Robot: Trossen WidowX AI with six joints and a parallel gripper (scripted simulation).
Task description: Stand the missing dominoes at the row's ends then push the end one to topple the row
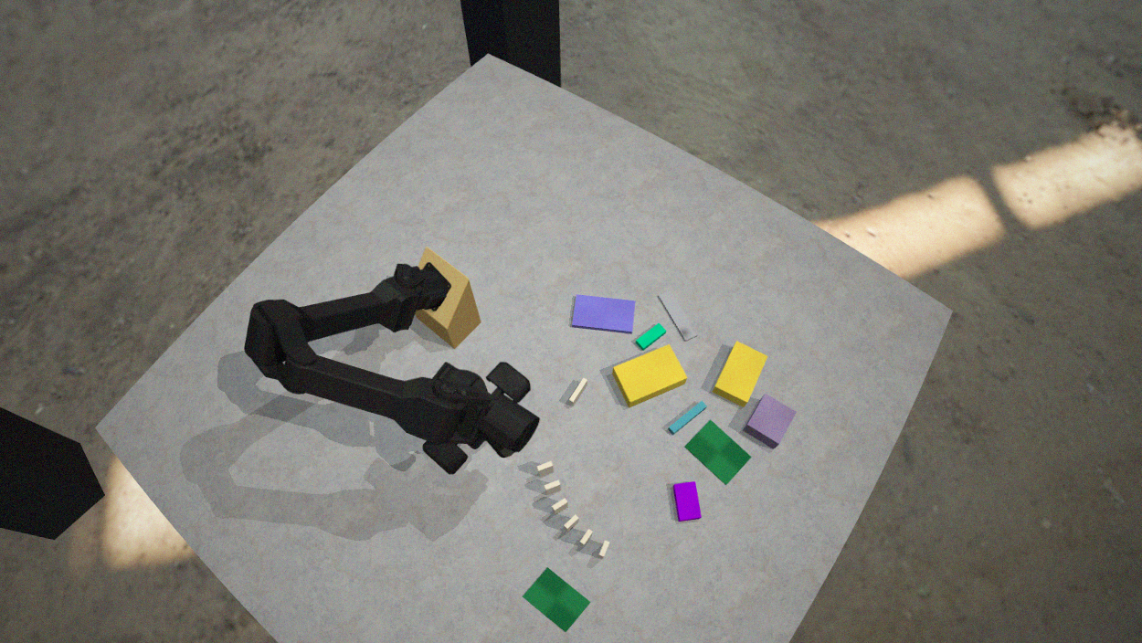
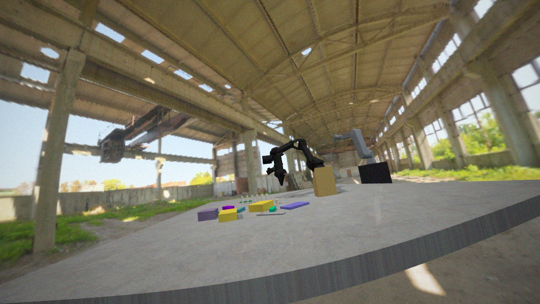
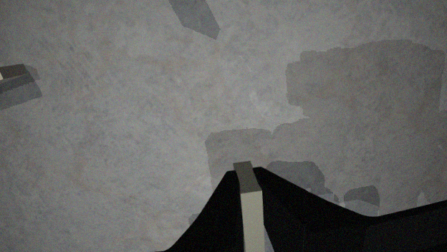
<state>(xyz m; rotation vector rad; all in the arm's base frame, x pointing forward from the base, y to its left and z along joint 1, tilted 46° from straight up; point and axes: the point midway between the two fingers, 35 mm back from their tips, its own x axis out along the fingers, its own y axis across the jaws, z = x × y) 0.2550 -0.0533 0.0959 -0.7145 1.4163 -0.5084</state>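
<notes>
My gripper [image 2: 281, 183] [image 3: 244, 177] is shut on a cream domino [image 3: 253, 215]. The gripper is above the table, with the domino's end showing between the fingertips in the wrist view; the arm hides both in the top view. Several cream dominoes stand in a curved row, from the end domino [image 1: 544, 468] beside the arm's head to the far end domino [image 1: 604, 547]. Part of a standing domino [image 3: 12, 71] shows at the wrist view's left edge. Another loose cream domino [image 1: 576, 391] [image 2: 276, 201] seems to lie on the table, apart from the row.
Yellow blocks [image 1: 650, 375] [image 1: 740, 373], a violet slab [image 1: 603, 313], a green block [image 1: 650, 336], a teal bar [image 1: 687, 417], a mauve block [image 1: 770, 420] and a purple block [image 1: 687, 501] lie right of the loose domino. Green squares [image 1: 717, 451] [image 1: 555, 598] flank the row.
</notes>
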